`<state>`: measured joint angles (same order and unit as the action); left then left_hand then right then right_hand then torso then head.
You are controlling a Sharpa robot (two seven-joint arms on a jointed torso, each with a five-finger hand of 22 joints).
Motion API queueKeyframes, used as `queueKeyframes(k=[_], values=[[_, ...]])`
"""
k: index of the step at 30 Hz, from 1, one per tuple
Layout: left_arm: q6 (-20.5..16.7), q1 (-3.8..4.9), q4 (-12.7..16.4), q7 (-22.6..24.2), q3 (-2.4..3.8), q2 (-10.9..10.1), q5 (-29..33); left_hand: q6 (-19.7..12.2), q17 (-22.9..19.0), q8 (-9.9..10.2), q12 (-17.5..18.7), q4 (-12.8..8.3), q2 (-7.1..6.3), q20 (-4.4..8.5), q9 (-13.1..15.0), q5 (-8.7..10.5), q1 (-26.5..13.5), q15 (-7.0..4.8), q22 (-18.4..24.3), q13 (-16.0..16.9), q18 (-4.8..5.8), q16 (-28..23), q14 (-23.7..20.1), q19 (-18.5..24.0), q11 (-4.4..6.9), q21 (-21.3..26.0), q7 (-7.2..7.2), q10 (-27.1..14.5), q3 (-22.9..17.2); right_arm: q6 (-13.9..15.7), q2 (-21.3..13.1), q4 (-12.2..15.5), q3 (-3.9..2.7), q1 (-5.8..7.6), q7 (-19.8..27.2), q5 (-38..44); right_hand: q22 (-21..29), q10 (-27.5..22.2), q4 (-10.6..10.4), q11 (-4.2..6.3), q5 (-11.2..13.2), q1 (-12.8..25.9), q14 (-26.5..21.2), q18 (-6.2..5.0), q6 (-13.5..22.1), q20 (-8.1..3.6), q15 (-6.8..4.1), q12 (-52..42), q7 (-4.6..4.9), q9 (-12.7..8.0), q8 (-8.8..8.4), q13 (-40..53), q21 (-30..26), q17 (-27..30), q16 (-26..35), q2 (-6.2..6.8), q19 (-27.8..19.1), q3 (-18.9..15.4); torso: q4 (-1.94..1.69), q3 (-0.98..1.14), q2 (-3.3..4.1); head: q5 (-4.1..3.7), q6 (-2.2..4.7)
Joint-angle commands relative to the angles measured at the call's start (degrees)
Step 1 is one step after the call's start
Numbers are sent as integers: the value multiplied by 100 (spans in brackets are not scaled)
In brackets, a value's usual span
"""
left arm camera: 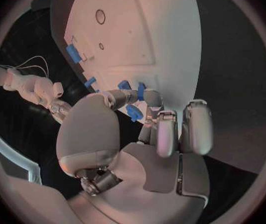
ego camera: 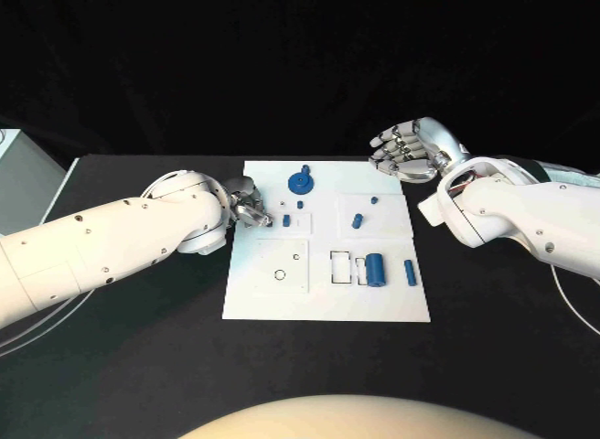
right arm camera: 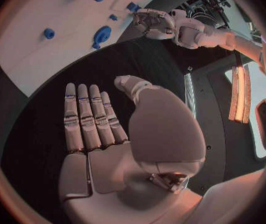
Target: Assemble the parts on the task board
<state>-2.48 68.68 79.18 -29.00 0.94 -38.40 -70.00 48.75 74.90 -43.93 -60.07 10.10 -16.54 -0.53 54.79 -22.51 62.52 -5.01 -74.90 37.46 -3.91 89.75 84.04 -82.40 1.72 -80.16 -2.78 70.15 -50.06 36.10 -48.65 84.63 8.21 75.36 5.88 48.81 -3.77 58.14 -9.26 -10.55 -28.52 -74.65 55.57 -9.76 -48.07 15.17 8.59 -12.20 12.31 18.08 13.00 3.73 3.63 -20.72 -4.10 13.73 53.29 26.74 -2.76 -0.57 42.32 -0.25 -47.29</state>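
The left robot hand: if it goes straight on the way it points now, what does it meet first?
Probably the small blue part on the task board, just beyond the left robot hand; depth is unclear.

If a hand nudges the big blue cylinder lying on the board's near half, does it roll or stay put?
The blue cylinder lies on its side on the flat task board, so a sideways push would probably roll it. It looks like smooth, rigid plastic, likely light and somewhat slippery between fingers.
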Motion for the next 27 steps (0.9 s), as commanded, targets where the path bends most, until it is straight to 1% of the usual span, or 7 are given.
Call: queueKeyframes(k=[1, 10, 14, 17, 19, 22, 27], values=[[116, -22, 0, -27, -16, 1, -48, 40, 1510, -15, -26, -735, 155, -14, 5, -14, 191, -9, -259, -5, 51, 25, 596, -35, 7, -30, 19, 22, -753, -68, 2, 6, -2, -2, 67, 18, 5, -13, -42, -2, -34, 38, 0, -82, -54, 19, 28, 25, 167, -6, -21, -6, 9, 8, -9, 8, -13, -7, 2, 2, 3, 1, 6], [154, -22, -11, -34, -17, 4, 23, 36, 1510, -9, -7, -709, 128, -18, -4, 10, 160, -4, -245, -30, 48, 25, 596, -25, 1, -19, 14, 21, -738, -67, 3, 7, -2, -2, 65, 18, 5, -13, -42, -2, -34, 38, 0, -82, -54, 19, 28, 25, 167, -6, -21, -6, 9, 8, -9, 8, -13, -7, 3, 7, 0, 6, 0], [154, -22, -25, -30, -18, -2, 118, -13, 1510, 16, 23, -574, 48, -37, -27, 77, 25, 4, -215, -72, 40, 25, 596, 0, 10, 12, 43, 38, -536, -67, 1, 8, -2, -2, 60, 18, 5, -13, -42, -2, -34, 38, 0, -82, -54, 19, 28, 25, 167, -6, -21, -6, 9, 8, -9, 8, -13, -7, 3, 7, 0, 6, 0], [136, -22, -38, -26, -19, -4, 174, 16, 1507, 50, 39, -382, 19, -29, -88, 81, -109, -22, -198, -94, 35, 23, 595, 9, 42, 35, 96, 27, -288, -67, 3, 10, -2, -2, 60, 19, 5, -13, -44, -2, -39, 36, -1, -82, -58, 19, 28, 25, 167, -7, -24, -6, 9, 15, -9, 9, -14, -5, 8, 7, 1, 7, 2], [122, -22, -46, -24, -19, -2, 203, 42, 1499, 70, 37, -299, 14, -22, -123, 91, -168, -29, -194, -94, 35, 19, 592, 9, 49, 41, 102, 24, -199, -68, 3, 10, -2, -2, 59, 19, 5, -13, -44, -2, -39, 36, -1, -82, -58, 19, 28, 25, 167, -7, -24, -6, 9, 15, -9, 9, -14, -5, 8, 7, 0, 6, 3], [105, -22, -51, -22, -20, 1, 229, 70, 1494, 88, 26, -218, 2, -18, -156, 95, -232, -32, -191, -81, 35, 16, 590, 7, 51, 47, 107, 27, -109, -69, 3, 10, -2, -2, 58, 19, 5, -13, -44, -2, -39, 36, -1, -82, -58, 19, 28, 25, 167, -7, -24, -6, 9, 15, -9, 9, -14, -5, 1, 3, 4, -4, 2], [64, -22, -58, -20, -20, 4, 253, 101, 1492, 114, 16, -122, -10, -15, -200, 96, -320, -34, -193, -72, 36, 14, 590, 2, 53, 49, 110, 23, 23, -72, 4, 8, -2, -2, 56, 20, 5, -13, -44, -2, -39, 36, -1, -82, -58, 19, 28, 25, 167, -7, -24, -6, 9, 15, -9, 9, -14, -5, 1, 4, 3, -4, 4]])
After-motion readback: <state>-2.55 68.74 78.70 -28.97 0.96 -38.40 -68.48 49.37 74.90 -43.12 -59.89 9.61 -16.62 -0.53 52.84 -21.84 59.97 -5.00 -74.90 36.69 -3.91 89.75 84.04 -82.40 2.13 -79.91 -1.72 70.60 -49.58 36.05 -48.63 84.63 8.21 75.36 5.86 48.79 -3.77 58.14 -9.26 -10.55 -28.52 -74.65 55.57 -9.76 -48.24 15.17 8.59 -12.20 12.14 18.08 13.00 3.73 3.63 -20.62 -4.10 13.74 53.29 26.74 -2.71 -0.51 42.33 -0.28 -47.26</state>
